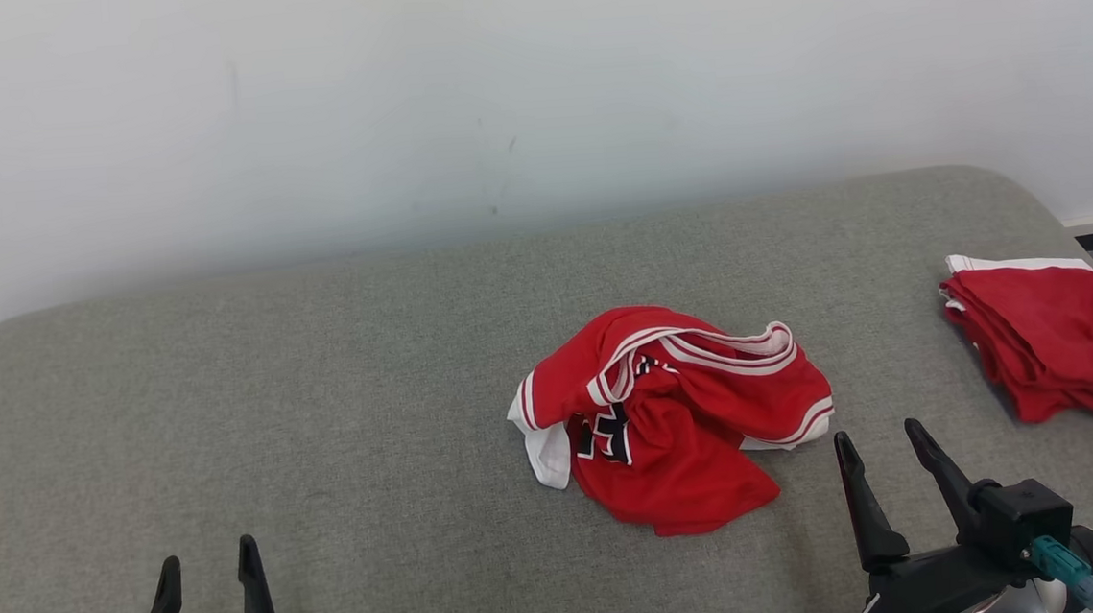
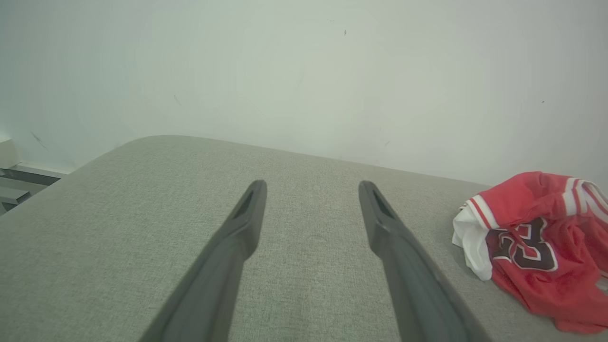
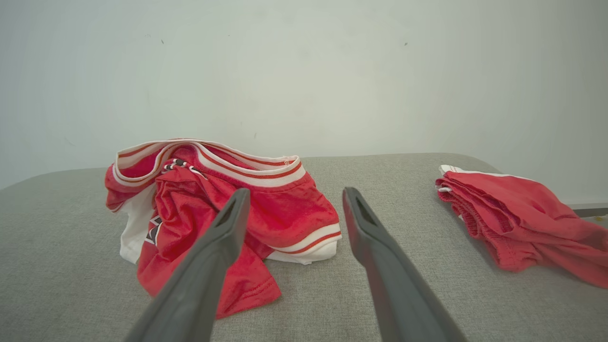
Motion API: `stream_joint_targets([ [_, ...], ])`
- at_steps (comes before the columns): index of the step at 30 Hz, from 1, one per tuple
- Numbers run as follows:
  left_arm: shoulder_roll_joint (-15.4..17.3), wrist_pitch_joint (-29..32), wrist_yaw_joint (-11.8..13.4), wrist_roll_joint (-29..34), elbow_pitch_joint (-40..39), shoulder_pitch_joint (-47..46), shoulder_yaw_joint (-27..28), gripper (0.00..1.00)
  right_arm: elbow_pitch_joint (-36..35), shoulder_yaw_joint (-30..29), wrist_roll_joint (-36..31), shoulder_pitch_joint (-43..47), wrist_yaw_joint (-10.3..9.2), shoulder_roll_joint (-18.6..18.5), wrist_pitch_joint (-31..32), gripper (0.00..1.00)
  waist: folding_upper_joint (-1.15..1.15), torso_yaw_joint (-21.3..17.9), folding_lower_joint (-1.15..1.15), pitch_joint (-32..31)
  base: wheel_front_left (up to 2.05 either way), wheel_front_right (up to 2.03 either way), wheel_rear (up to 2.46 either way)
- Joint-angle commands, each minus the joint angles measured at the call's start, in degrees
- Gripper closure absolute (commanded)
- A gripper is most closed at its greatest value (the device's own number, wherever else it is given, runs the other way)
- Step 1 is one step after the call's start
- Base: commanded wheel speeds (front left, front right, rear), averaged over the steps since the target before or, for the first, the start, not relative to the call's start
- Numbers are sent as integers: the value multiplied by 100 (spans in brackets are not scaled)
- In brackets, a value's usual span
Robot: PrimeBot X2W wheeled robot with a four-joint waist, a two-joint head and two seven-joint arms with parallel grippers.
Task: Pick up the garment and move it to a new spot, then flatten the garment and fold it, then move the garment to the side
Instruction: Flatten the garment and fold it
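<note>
A crumpled red jersey [image 1: 674,413] with white-and-red trim and a dark number lies in a heap near the middle of the grey padded table [image 1: 323,409]. It also shows at the right edge of the left wrist view, jersey [image 2: 536,242], and left of centre in the right wrist view, jersey [image 3: 213,204]. My right gripper [image 1: 879,447] stands open just right of the heap, close to its lower right corner, holding nothing. My left gripper [image 1: 206,559] is open at the lower left, far from the jersey, over bare table.
A second red garment [image 1: 1054,348], folded in a stack with a white edge, lies at the table's right edge, also seen as the folded stack [image 3: 517,213]. A pale wall [image 1: 493,89] runs behind the table. Bare grey surface spreads left of the heap.
</note>
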Motion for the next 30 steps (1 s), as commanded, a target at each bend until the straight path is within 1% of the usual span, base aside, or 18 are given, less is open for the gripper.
stream_joint_targets([
  [1, -15, -2, -3, 26, -13, 66, 6, 0, -15, 0, -40, 12, -16, 3, 5, 0, 0, -3, 0, 8, 0, 0, 0],
  [7, -33, -2, -30, 48, 4, 27, -14, 0, 12, 9, -18, 18, -16, 19, -14, 0, 0, 5, 0, 29, 0, 0, 0],
  [10, -38, -3, -27, 55, -19, 17, -31, 0, 30, 132, -44, -94, -16, -20, 44, 0, 0, 18, 0, 43, 0, 0, 0],
  [13, -43, -3, -42, 61, -34, -28, -85, 0, 80, 323, -80, -350, -16, -96, 207, 0, 0, 86, 0, 86, 0, 0, 0],
  [16, -47, -2, -45, 57, -38, -97, -162, 0, 232, 644, -81, -766, -16, -161, 547, 0, 0, 211, 0, 154, 0, 0, 0],
  [20, -51, -3, -80, 31, 2, -184, -261, 0, 669, 1302, -250, -1417, -16, -388, 1136, 0, 0, 430, 0, 252, 0, 0, 0],
  [23, -53, -2, -91, 32, 42, -286, -353, 0, 1063, 1615, -393, -1932, -16, -497, 1357, 0, 0, 604, 0, 345, 0, 0, 0],
  [26, -54, -3, -106, 11, 88, -384, -444, 0, 1440, 1678, -509, -2355, -16, -546, 1455, 0, 0, 771, 0, 436, 0, 0, 0],
  [27, -54, -3, -106, 11, 88, -384, -444, 0, 1440, 1678, -509, -2355, -16, -546, 1455, 0, 0, 771, 0, 436, 0, 0, 0],
  [30, -54, -2, -69, -37, 106, -470, -520, 0, 1858, 1694, -583, -2674, -16, -552, 1605, 0, 0, 897, 0, 489, 0, 0, 0],
])
